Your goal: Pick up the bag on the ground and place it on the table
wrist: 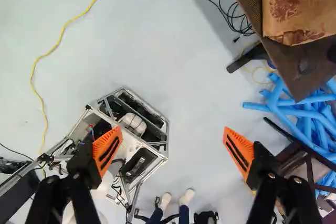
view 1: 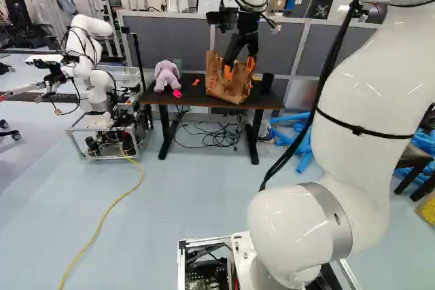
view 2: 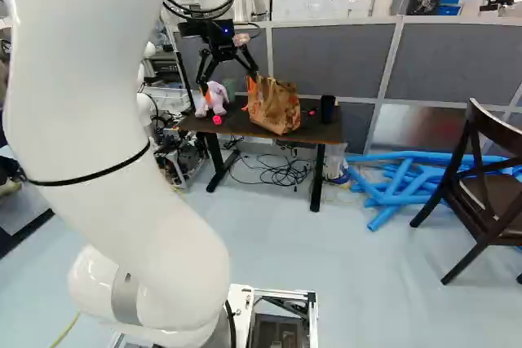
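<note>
Gripper: the gripper [wrist: 173, 128] is hanging above and in front of the desk, its two fingers standing wide apart and holding nothing; the wrist view is showing floor and base between them.
Bag: the paper bag [view 1: 228, 93] is standing on the desk, apart from the fingers.
Progress: the lift is still to come, with the bag resting on the desk and the grip off it.
Left to do: grasping and lifting the bag.
Desk edge: the bag is sitting close to the front edge of the desk [view 2: 318, 135], so a knock toward the base could be tipping it off.
Desk neighbours: the plush toy [view 1: 165, 75] is lying toward the left end, the dark cup [view 2: 327, 108] standing toward the right.
Open room: bare floor is stretching from the desk's front edge toward the base; the partition [view 2: 330, 59] is closing off the back, and blue tubes [view 2: 400, 181] are cluttering floor past the right end.
</note>
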